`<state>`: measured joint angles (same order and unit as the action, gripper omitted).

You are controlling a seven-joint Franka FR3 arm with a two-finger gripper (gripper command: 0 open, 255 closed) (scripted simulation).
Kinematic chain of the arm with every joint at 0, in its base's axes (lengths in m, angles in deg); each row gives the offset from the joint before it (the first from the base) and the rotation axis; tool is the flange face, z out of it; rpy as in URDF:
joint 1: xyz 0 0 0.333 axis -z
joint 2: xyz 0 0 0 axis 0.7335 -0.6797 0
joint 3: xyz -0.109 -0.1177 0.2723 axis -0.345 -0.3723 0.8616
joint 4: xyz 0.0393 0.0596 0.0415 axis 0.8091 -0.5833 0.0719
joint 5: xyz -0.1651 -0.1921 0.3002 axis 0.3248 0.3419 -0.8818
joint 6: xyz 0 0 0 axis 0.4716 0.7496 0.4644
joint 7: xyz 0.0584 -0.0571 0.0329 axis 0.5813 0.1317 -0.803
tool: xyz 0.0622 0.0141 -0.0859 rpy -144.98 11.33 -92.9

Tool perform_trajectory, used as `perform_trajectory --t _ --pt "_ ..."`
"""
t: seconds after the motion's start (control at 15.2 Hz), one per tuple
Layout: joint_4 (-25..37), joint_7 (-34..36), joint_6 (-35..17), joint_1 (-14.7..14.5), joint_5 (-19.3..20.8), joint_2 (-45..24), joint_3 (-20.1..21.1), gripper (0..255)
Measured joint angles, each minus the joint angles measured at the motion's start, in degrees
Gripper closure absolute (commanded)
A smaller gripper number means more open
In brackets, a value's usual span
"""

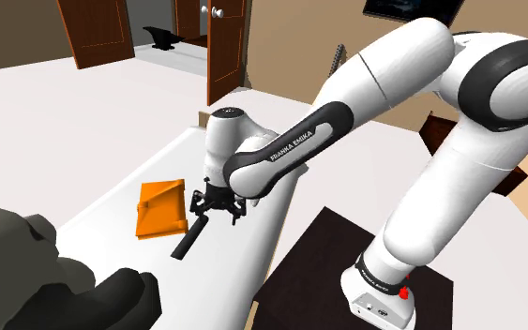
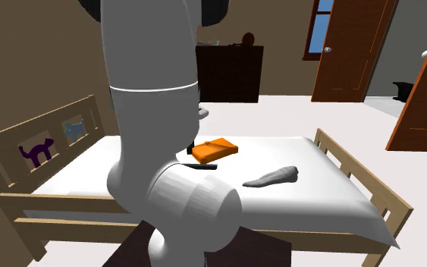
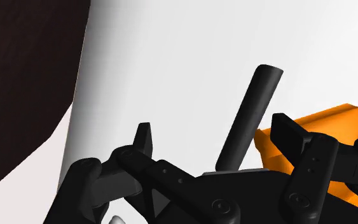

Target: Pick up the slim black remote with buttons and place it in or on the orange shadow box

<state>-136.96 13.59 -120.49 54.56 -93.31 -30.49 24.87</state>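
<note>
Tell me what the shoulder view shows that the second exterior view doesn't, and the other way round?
Shoulder view's own: the tool poised over the black remote. Second exterior view's own: a headboard with a purple cat cutout, a dark dresser, a grey object on the bed. Shared: the orange box, the bed, the white arm, brown doors.

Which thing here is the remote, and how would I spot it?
Find the white bed under the arm. Beside the orange box, just below the black gripper, lies the remote: a slim black stick, dark and narrow where the box is broad and bright.
</note>
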Motion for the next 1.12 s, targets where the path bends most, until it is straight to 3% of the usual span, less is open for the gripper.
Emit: perform_trajectory --t 0.2,0.53,0.86,1.12 --pt "5.1 11.1 -2.4 -1.0 8.7 -9.2 -1.1 0" --pt "14.4 26.1 -3.7 -6.8 18.7 -22.0 -6.7 0" --pt "24.4 35.5 -3.4 -12.2 23.0 -32.7 -12.3 0" --pt "26.4 37.0 -4.8 -13.4 24.2 -36.3 -14.0 0"
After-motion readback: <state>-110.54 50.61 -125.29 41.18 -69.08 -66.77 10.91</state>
